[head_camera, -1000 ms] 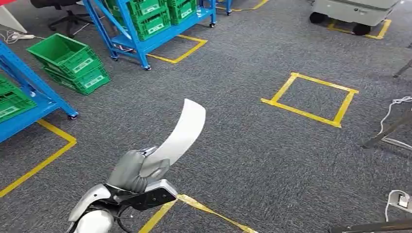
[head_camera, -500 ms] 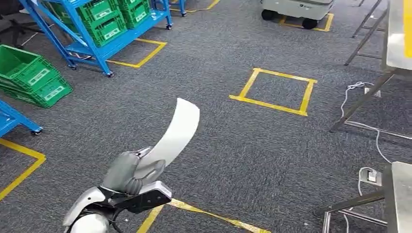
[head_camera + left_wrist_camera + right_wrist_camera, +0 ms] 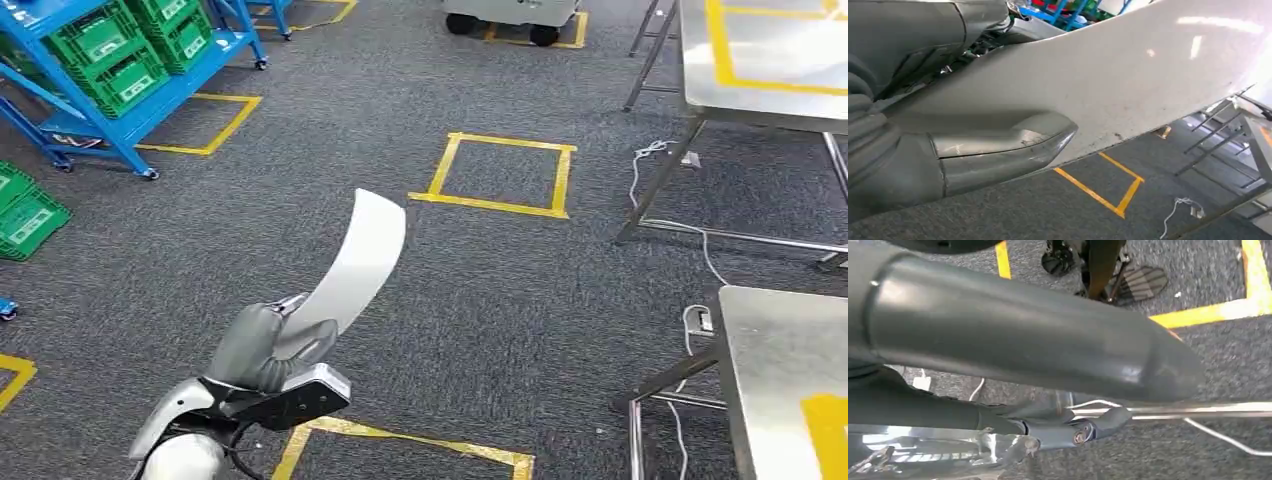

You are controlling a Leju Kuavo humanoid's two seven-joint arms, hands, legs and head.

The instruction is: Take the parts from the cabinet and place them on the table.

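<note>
Left hand: the left hand [image 3: 262, 347] grips the lower end of a curved white panel part [image 3: 355, 265], thumb [image 3: 998, 150] pressed flat on its face; the part rises up and away over the grey carpet [image 3: 300, 200].
Right hand: the right hand [image 3: 1038, 347] has fingers lying straight and together; whether anything is in it cannot be told.
Near right: steel table [image 3: 790, 370] with a yellow marking.
Floor: yellow tape square [image 3: 498, 175].
Far right: second steel table [image 3: 760, 60].
Far left: blue rack [image 3: 100, 110] holding green crates [image 3: 110, 55]; their white labels are too small to read.
</note>
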